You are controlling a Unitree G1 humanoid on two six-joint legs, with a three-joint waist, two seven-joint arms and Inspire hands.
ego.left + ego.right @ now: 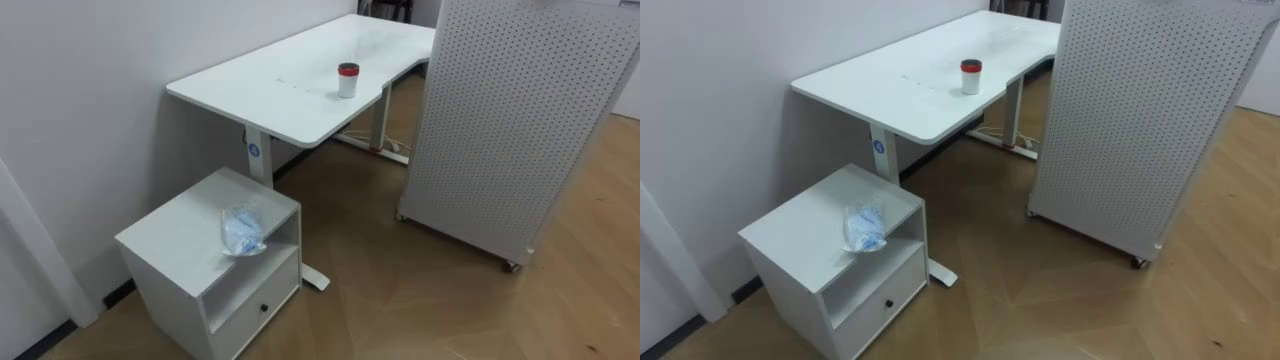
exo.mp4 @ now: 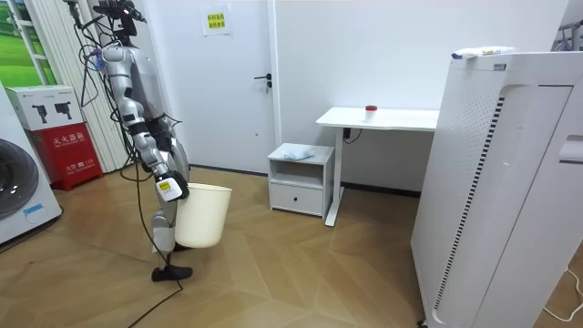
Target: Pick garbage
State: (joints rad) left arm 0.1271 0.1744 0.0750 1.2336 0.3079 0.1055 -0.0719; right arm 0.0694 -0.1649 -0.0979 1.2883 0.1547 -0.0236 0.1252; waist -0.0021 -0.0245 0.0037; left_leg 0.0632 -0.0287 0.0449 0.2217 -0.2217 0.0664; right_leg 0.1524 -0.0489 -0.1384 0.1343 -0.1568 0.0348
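Note:
A crumpled bluish-white plastic wrapper (image 1: 241, 232) lies on top of a low white cabinet (image 1: 175, 250), near its front edge above the open shelf. A white cup with a red lid (image 1: 347, 80) stands on the white desk (image 1: 290, 100) behind the cabinet. In the room view the robot stands a few steps to the left of the cabinet (image 2: 301, 178), facing it. A cream waste bin (image 2: 202, 216) hangs off the floor at its side. My right hand (image 2: 170, 189) is at the bin's rim.
A tall white perforated unit on castors (image 1: 520, 120) stands to the right of the desk, with bare wooden floor between it and the cabinet. A wall runs behind the desk. A washing machine (image 2: 23, 196) and a red box (image 2: 68, 155) stand behind the robot.

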